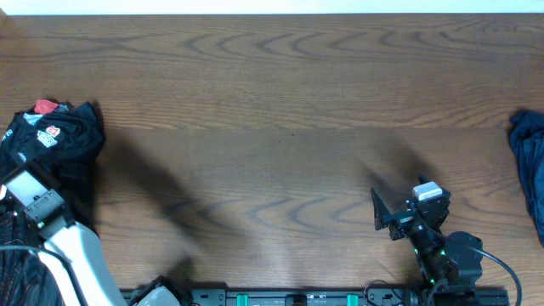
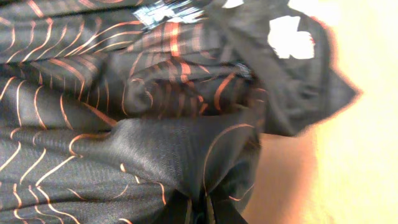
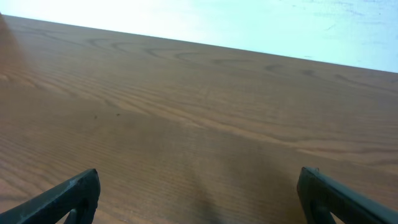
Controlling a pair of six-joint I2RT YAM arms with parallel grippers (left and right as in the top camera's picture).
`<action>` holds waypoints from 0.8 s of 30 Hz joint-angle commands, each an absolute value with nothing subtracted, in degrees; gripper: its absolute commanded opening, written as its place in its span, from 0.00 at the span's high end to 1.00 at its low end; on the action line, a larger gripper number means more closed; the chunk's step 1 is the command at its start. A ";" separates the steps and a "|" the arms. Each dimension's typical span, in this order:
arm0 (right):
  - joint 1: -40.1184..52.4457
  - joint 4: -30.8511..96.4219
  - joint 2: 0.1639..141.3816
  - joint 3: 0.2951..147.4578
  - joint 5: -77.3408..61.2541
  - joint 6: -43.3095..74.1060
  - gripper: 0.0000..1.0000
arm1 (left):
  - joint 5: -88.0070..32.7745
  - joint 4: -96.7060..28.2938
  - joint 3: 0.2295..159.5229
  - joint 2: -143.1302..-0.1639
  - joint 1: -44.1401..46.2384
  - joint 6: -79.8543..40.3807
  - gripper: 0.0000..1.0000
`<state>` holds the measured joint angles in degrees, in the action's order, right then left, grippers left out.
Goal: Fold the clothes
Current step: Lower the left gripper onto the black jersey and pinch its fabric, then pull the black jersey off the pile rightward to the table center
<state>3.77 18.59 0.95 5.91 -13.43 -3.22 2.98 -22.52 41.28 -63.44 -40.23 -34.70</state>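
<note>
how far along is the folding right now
Done: nothing looks folded. The black jersey lies bunched at the left edge of the table, a red piece poking out beside it. In hand: the left pincer is shut on a fold of the jersey's fabric, while the right pincer waits open over bare wood. Left: spreading and folding the jersey, then the crumpled dark blue piece at the right edge.

overhead: straight down on whole worktop (image 1: pixel 280 127) | left wrist: very close against black jersey (image 2: pixel 124 124) | right wrist: low, across worktop shared with overhead
</note>
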 commanded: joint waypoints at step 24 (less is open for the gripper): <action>4.29 18.55 0.49 5.67 -13.34 -3.92 0.01 | 9.13 -24.40 50.22 -48.62 -31.16 -27.99 0.94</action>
